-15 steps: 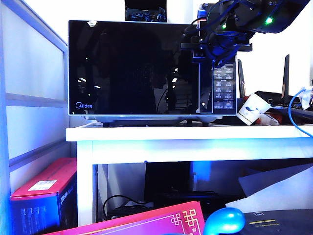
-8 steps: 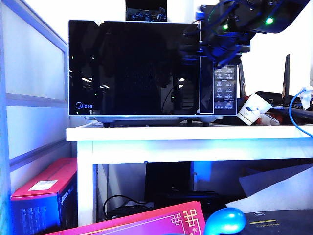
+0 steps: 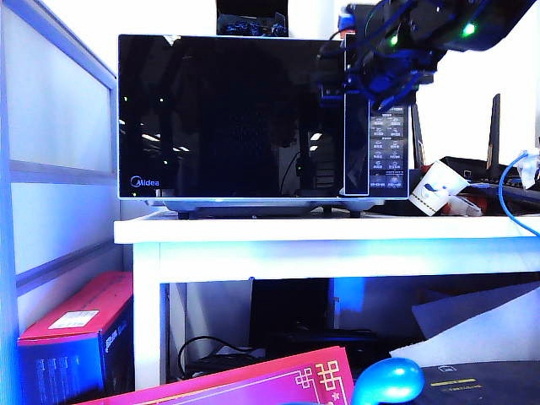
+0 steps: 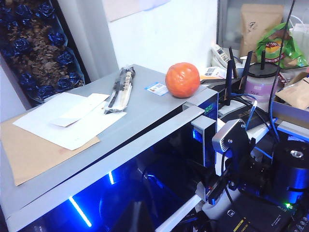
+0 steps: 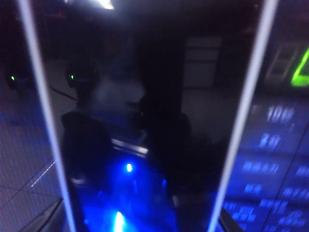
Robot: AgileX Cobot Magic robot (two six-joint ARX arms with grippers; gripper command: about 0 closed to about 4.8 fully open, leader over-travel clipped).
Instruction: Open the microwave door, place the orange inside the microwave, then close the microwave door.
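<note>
while the orange [image 4: 182, 79] tops the microwave [image 3: 253, 198], right jaws [image 3: 331, 84] front its door.

You see the microwave [image 3: 261, 118] on the white table [image 3: 321, 229] with the microwave door [image 3: 229, 116] closed, the right gripper [image 3: 337, 84] up against the door's upper right edge beside the button panel [image 3: 387, 148], and a paper cup [image 3: 436, 187] lying tilted just to the right.

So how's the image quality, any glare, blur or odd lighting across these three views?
Exterior view: blown-out white background, blue cast, the microwave door mirroring the room. Left wrist view: sharp, the orange evenly lit. Right wrist view: dark, soft-focused, blue reflections smeared on glass.
</note>
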